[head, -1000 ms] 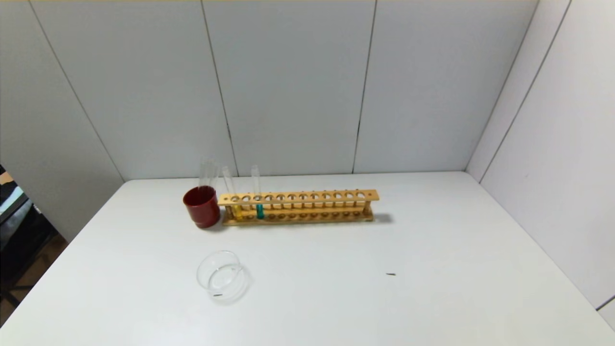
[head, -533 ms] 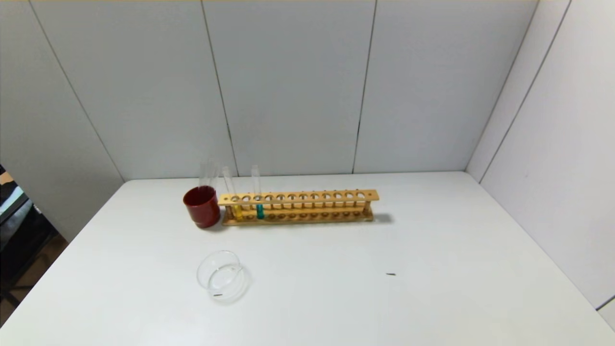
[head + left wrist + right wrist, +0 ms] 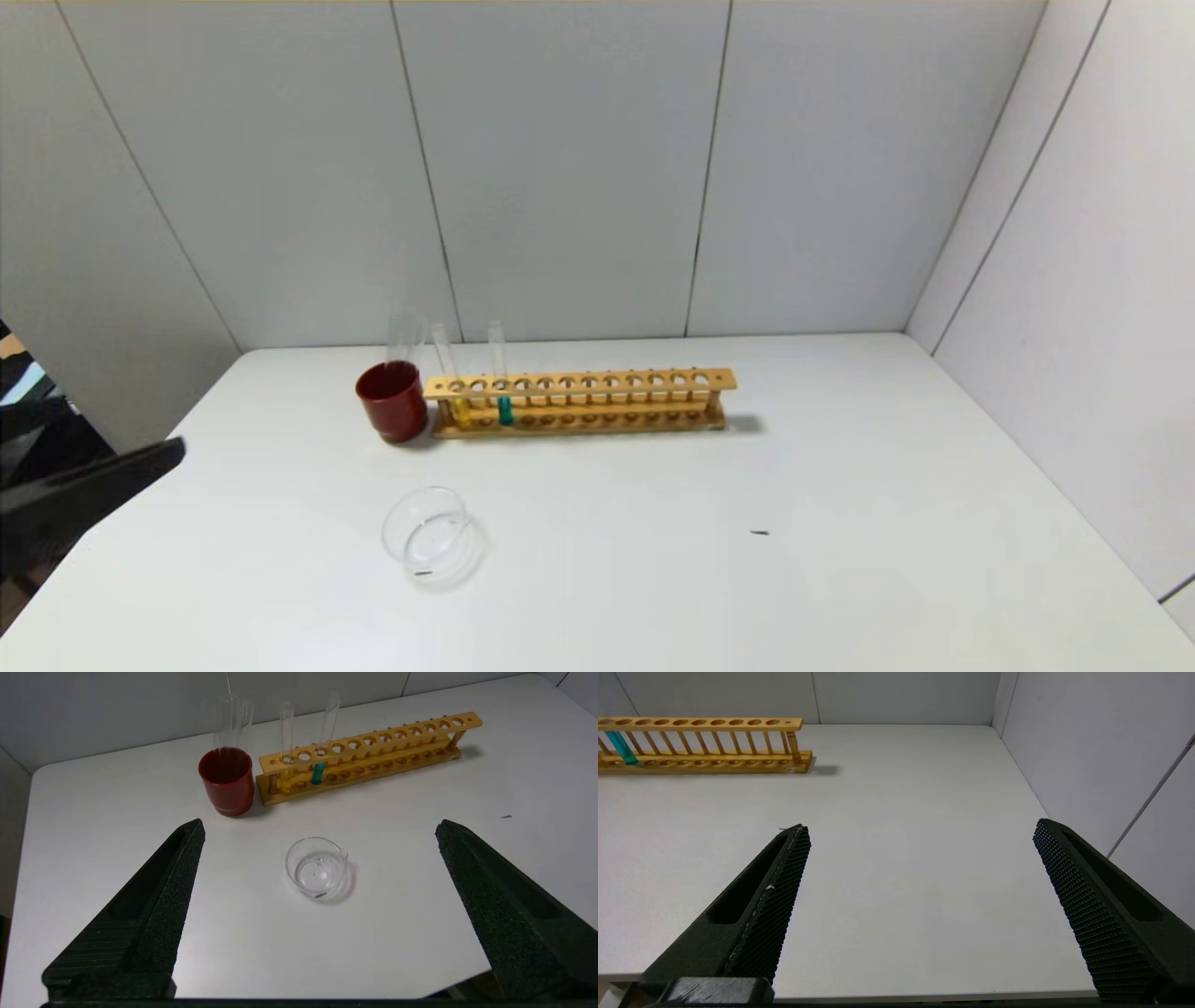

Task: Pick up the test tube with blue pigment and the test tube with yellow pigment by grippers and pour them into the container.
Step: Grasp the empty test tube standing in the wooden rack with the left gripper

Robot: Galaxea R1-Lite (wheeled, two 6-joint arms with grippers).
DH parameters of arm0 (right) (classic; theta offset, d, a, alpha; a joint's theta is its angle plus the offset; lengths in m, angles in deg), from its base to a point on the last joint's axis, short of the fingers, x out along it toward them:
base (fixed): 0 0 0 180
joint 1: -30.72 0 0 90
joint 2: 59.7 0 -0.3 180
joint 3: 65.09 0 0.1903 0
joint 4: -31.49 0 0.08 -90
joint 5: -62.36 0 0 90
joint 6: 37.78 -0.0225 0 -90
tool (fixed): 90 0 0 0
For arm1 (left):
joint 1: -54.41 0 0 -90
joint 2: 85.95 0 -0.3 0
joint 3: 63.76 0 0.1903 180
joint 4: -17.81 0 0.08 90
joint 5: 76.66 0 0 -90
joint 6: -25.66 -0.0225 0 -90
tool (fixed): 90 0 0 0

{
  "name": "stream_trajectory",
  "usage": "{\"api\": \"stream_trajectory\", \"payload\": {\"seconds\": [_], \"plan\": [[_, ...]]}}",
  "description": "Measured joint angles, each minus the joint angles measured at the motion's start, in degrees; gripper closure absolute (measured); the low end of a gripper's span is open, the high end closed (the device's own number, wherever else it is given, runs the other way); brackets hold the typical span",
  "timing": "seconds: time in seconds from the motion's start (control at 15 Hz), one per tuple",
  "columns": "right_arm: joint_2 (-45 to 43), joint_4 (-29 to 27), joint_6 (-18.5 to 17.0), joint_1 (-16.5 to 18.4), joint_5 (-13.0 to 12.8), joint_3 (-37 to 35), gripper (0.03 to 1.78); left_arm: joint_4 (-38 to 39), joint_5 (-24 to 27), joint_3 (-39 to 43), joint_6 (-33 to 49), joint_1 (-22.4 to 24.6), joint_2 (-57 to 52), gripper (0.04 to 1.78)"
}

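Note:
The blue-pigment test tube [image 3: 503,397] and the yellow-pigment test tube [image 3: 457,397] stand upright in the left end of a wooden rack [image 3: 607,399]; both show in the left wrist view, blue [image 3: 319,767] and yellow [image 3: 285,772]. The clear glass container [image 3: 431,536] sits empty on the table in front of the rack, also in the left wrist view [image 3: 317,868]. My left gripper [image 3: 320,828] is open and empty, near the table's front edge, well short of the container; one finger [image 3: 103,485] enters the head view at the left edge. My right gripper [image 3: 920,828] is open and empty near the front right edge.
A dark red cup [image 3: 392,399] holding colourless tubes stands against the rack's left end. The white table [image 3: 840,523] is walled at the back and right. A small dark speck [image 3: 759,533] lies right of centre.
A black finger of my left gripper has come into the head view at the left edge. Tubes, rack, cup and container have not moved.

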Motion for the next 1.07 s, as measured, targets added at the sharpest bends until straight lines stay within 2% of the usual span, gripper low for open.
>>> {"api": "stream_trajectory", "payload": {"seconds": [0.33, 0.53, 0.93, 1.07], "plan": [[0.0, 0.0, 0.0, 0.0, 0.0, 0.0, 0.06, 16.4, 0.3, -0.5, 0.6, -4.5, 20.7, 0.08], [0.0, 0.0, 0.0, 0.0, 0.0, 0.0, 0.06, 25.0, 0.3, 0.2, 0.8, -5.4, 31.3, 0.08], [0.0, 0.0, 0.0, 0.0, 0.0, 0.0, 0.06, 47.6, -1.7, 0.5, 0.5, -6.0, 51.8, 0.08], [0.0, 0.0, 0.0, 0.0, 0.0, 0.0, 0.06, 50.4, -2.0, -1.1, 0.5, -7.1, 55.6, 0.08]]}}
